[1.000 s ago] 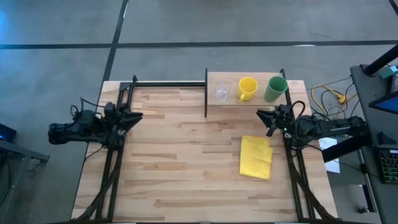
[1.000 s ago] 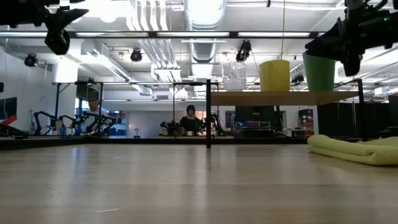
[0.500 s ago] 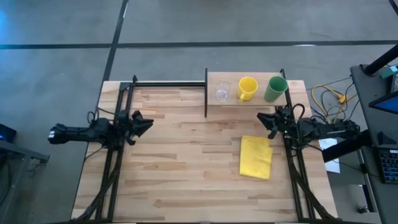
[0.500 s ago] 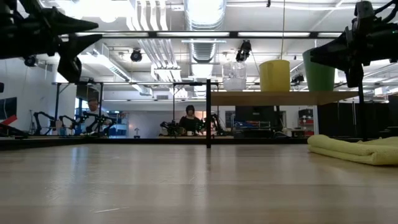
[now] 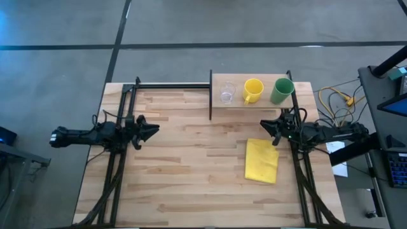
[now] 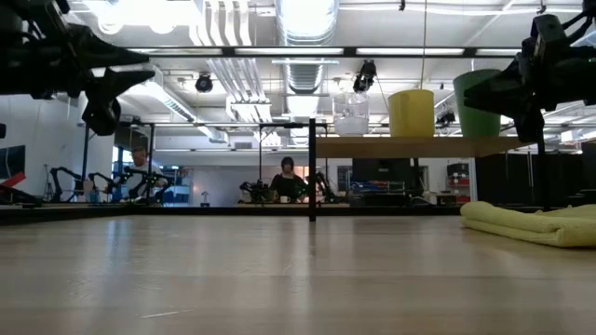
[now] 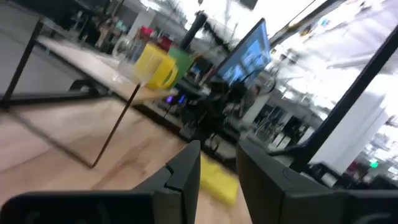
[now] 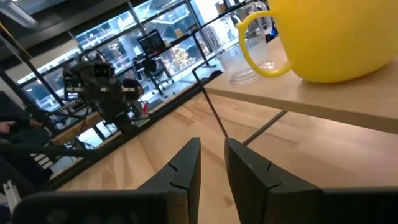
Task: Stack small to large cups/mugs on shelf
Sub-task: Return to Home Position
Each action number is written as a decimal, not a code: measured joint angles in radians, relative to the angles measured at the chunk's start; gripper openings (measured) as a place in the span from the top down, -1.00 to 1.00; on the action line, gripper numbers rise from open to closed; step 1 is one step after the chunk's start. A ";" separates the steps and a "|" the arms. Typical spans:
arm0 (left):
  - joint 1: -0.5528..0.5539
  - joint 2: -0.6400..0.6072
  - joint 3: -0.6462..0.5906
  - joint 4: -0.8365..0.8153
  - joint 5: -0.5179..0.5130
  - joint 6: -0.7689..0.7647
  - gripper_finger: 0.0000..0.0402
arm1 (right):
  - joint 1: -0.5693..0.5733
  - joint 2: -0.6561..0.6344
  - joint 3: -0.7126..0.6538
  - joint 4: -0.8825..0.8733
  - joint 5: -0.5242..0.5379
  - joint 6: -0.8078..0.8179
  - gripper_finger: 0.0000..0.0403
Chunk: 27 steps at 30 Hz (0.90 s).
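The light wooden table bears a raised light-wood shelf at its far right. The left jaws hover over the table's left side and the right jaws between the shelf and a folded yellow cloth. Both are narrowly parted and empty. On the shelf stand, apart in a row, the green tapered cup, the yellow handled mug and the small clear cup.
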 joint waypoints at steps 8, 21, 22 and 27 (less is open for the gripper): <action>0.002 0.000 -0.001 -0.078 -0.007 -0.049 0.55 | 0.000 -0.001 0.000 0.000 0.001 -0.009 0.66; 0.002 0.006 -0.002 -0.072 -0.004 -0.050 0.55 | 0.000 -0.001 0.000 -0.001 0.005 0.001 0.66; 0.002 0.006 -0.002 -0.072 -0.003 -0.050 0.55 | 0.000 -0.001 0.000 -0.001 0.005 0.001 0.66; 0.002 0.006 -0.002 -0.072 -0.003 -0.050 0.55 | 0.000 -0.001 0.000 -0.001 0.005 0.001 0.66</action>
